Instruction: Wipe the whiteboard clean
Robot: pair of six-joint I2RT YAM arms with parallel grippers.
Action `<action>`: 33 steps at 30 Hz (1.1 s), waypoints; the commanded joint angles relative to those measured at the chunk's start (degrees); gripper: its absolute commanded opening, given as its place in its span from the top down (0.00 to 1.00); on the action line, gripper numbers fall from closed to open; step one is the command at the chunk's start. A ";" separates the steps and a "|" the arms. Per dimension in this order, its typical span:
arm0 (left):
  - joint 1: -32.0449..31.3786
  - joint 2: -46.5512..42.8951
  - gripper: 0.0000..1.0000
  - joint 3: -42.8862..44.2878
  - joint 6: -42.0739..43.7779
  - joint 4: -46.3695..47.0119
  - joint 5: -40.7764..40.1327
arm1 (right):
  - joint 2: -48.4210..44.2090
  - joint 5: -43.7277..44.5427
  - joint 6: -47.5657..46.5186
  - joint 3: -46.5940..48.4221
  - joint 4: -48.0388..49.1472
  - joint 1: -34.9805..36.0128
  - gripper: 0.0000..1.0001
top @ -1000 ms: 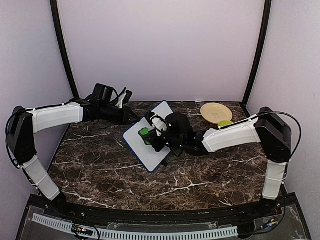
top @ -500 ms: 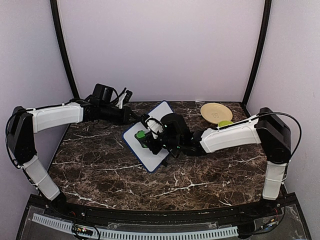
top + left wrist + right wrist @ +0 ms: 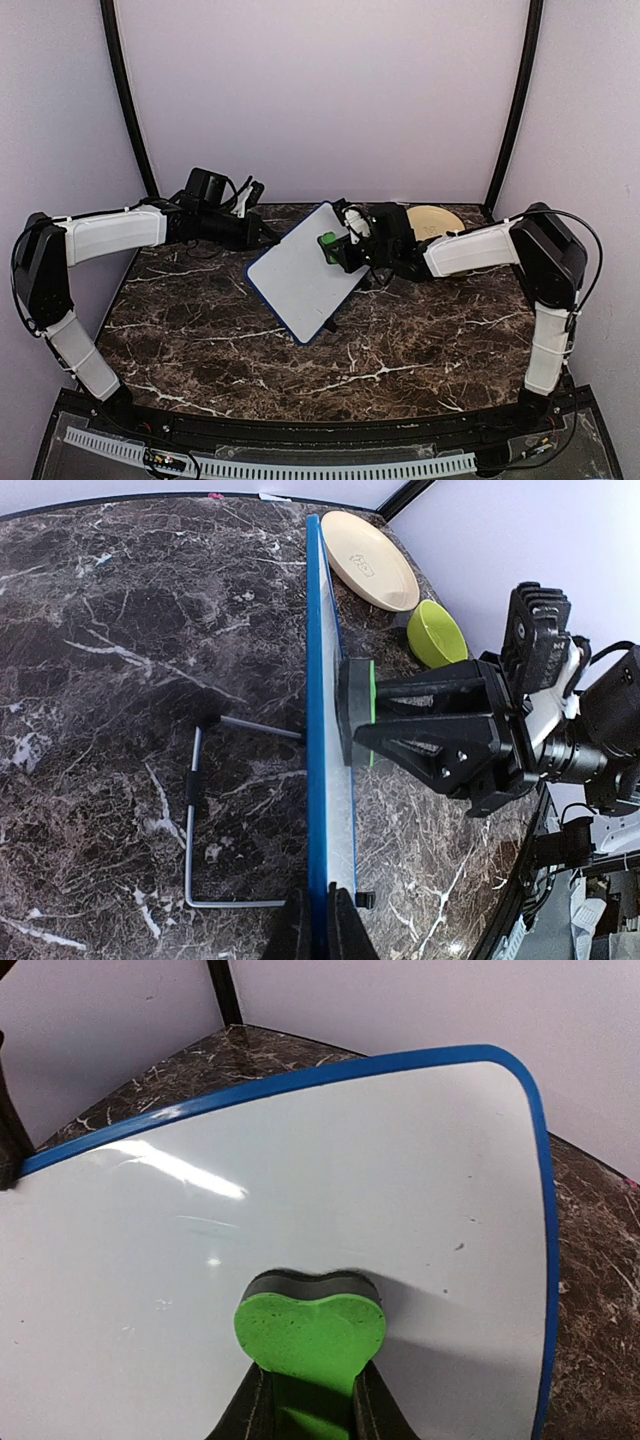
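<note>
Be wiping flat: your right gripper [image 3: 340, 251] is clamping the eraser [image 3: 310, 1328] at one o'clock on the whiteboard [image 3: 295, 280], left gripper [image 3: 318, 925] pinching its rim.

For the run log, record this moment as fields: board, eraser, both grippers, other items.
whiteboard: tilted up on a wire stand, face almost wholly white
eraser: green, pad pressed on the board face, toward its far end
right gripper: shut on the eraser
left gripper: shut on the board's blue rim
other items: tan plate, green bowl, both beyond the board
</note>
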 commanded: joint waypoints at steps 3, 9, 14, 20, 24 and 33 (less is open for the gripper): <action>-1.12 -2.18 1.00 -0.21 0.57 0.67 3.03 | 1.62 -0.33 1.32 -2.71 1.57 -3.57 0.99; -1.13 -1.93 1.00 -0.47 0.26 1.31 3.20 | 1.38 -3.17 2.41 -8.15 5.85 -4.85 0.99; -1.13 -1.95 1.00 -0.20 0.25 1.10 3.19 | 0.93 -4.46 3.99 -12.61 10.50 -4.84 0.99; -1.13 -2.07 1.00 -0.31 0.45 0.89 3.11 | -0.16 -5.78 5.90 -14.74 13.78 -4.34 0.99; -1.13 -2.24 1.00 -0.70 0.27 1.36 3.35 | 0.36 -2.10 3.42 -13.66 11.99 -4.75 0.99; -1.08 -2.04 1.00 -0.44 0.40 1.23 3.56 | 1.45 -0.82 2.96 -13.66 13.81 -7.98 0.99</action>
